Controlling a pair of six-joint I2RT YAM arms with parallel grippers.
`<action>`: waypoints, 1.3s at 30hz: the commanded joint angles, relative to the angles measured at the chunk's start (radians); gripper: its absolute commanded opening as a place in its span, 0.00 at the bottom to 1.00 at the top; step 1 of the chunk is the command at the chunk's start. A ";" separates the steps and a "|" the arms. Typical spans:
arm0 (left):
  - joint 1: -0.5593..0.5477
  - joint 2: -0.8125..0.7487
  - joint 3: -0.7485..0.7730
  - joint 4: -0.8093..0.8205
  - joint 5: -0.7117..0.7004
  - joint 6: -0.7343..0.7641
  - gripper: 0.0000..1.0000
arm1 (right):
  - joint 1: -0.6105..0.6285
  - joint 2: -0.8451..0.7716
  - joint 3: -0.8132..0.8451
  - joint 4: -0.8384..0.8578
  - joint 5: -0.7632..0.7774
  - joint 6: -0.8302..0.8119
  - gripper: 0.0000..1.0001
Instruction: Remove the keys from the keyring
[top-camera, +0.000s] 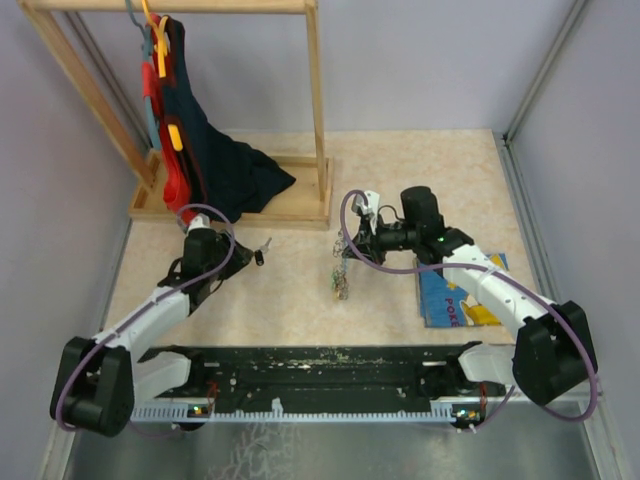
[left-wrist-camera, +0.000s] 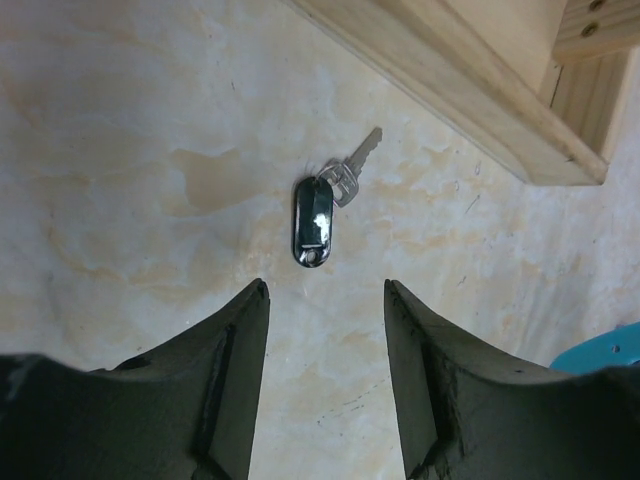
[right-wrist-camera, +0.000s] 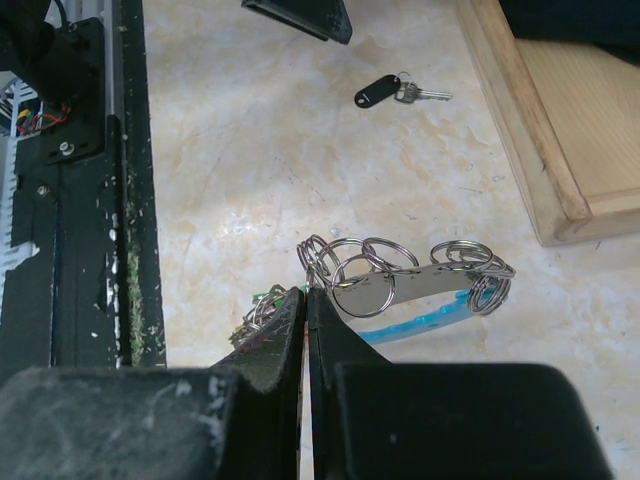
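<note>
A tagged key is lying on the table left of centre, just below the clothes rack standing upper left. The keyring is hanging from the right gripper at centre; a picture book is lying to its lower right.

lettering on the blue book only partly readable.

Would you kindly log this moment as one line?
left gripper open above black-tagged key | right gripper shut on keyring | keys attached
</note>
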 joint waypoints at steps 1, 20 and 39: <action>-0.035 0.067 0.057 0.004 0.011 0.026 0.56 | -0.020 -0.051 0.078 0.040 0.002 -0.009 0.00; -0.112 0.563 0.381 -0.104 -0.079 0.174 0.21 | -0.025 -0.044 0.077 0.040 0.005 -0.010 0.00; -0.028 0.225 0.161 -0.383 -0.548 -0.291 0.43 | -0.028 -0.062 0.079 0.030 0.040 -0.014 0.00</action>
